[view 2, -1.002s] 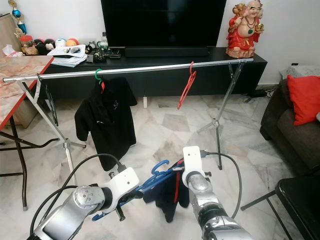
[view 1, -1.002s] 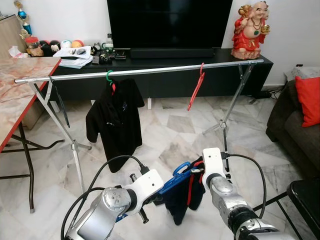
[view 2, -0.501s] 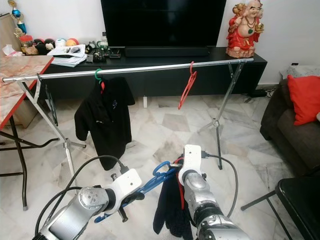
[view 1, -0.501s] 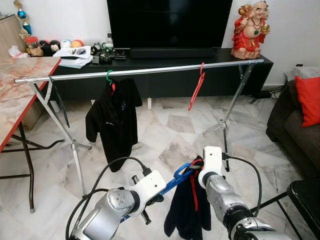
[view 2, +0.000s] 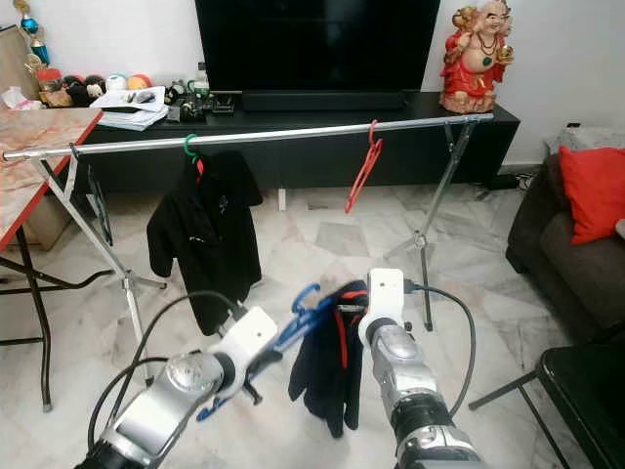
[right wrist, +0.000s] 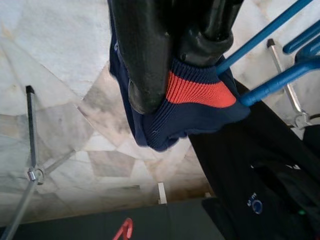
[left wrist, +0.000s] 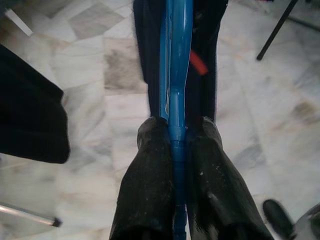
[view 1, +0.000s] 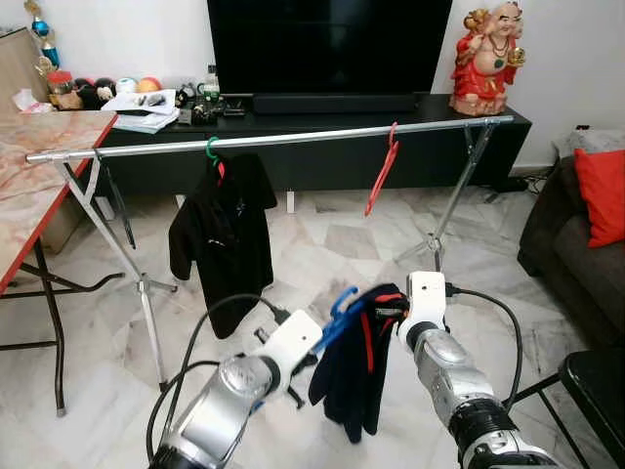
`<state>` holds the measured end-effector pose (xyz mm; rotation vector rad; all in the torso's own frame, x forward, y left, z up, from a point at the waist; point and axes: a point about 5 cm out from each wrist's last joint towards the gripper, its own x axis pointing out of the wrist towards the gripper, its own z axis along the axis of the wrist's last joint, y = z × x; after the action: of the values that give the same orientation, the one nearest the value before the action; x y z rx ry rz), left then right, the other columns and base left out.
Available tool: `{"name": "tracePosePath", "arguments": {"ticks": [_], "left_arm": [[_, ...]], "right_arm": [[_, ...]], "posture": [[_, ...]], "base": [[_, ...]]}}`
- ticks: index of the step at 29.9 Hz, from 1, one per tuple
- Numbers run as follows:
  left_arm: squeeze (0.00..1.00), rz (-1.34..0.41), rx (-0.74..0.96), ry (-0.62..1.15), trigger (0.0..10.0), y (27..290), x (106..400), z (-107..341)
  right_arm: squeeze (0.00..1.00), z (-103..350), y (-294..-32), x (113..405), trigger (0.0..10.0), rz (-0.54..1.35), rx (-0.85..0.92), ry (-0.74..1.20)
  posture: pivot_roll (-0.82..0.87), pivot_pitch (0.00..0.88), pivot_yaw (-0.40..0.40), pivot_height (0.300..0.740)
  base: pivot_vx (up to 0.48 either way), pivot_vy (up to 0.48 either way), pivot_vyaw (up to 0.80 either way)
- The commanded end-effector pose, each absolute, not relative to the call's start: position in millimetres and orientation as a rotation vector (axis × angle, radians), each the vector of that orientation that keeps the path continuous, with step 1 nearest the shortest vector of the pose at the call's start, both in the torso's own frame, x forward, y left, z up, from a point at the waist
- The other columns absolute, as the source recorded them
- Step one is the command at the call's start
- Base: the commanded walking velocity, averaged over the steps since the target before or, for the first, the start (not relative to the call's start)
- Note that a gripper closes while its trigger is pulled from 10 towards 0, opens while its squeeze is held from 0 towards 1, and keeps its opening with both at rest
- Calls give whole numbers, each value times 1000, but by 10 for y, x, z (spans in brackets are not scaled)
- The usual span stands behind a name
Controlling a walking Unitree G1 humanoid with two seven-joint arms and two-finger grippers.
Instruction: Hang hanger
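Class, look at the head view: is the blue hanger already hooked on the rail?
No. The blue hanger is held low between the left gripper and right gripper, well below the rail.

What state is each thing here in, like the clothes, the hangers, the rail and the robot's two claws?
Blue plastic hanger: off the rail, carrying the garment.
Navy garment with red trim: draped on the blue hanger.
Left gripper: shut on the blue hanger.
Right gripper: shut on the garment's collar.
Black polo shirt: hanging on a green hanger.
Red hanger: hanging bare.
Silver metal rail: level on its stands.
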<state>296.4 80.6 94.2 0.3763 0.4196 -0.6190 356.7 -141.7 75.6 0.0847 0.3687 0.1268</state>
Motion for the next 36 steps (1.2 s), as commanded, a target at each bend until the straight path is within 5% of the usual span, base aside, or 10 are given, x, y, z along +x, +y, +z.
{"name": "tracePosePath", "arguments": {"ticks": [1,13,22,32,36], "left_arm": [[0,-624,332,410,10000,818,2980,969],[0,-729,225,438,10000,674,2866,930],[0,-717,183,452,10000,683,2893,922],[0,-703,166,450,10000,681,2902,914],[0,-680,157,436,10000,697,2928,930]], "right_arm": [[0,766,-1372,3552,10000,158,88,366],[0,888,-1215,3485,10000,408,10,289],[0,985,-918,3139,10000,870,-83,238],[0,995,-880,2877,10000,1094,-154,243],[0,957,-1001,2922,10000,1031,-235,272]], "posture": [[119,0,-35,740],[120,0,-35,740],[106,0,-27,740],[108,0,-31,740],[107,0,-32,740]], "base": [[0,0,0],[0,0,0],[0,0,0],[0,0,0],[0,0,0]]}}
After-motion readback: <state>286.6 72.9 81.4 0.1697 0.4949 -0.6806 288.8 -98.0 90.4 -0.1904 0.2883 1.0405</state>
